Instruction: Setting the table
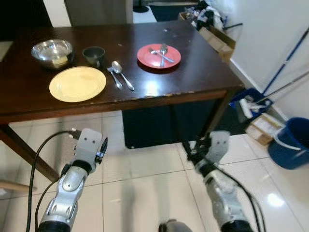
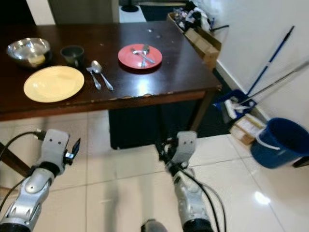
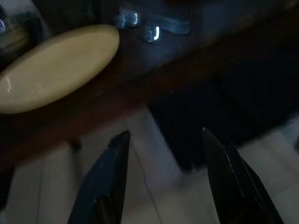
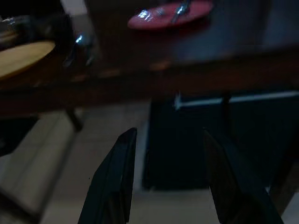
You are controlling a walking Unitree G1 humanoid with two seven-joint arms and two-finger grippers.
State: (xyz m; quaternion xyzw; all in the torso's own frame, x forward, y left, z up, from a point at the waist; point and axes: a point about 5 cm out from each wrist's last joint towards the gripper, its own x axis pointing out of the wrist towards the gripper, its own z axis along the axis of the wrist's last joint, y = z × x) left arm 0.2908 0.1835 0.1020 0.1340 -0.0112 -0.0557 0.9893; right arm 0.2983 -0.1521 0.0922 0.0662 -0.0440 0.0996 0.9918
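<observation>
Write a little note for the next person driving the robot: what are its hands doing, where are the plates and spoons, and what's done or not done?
Left gripper: open, holding nothing, low in front of the table edge. Right gripper: open, holding nothing, also below the table edge.
On the dark table: yellow plate near the front edge, bare. Fork and spoon lie just to its right. Dark mug and steel bowl sit behind it. Red plate farther right, with cutlery crossed on top.
Done: the yellow plate's place looks laid.
Left: probably move the cutlery off the red plate and lay it beside it.
</observation>
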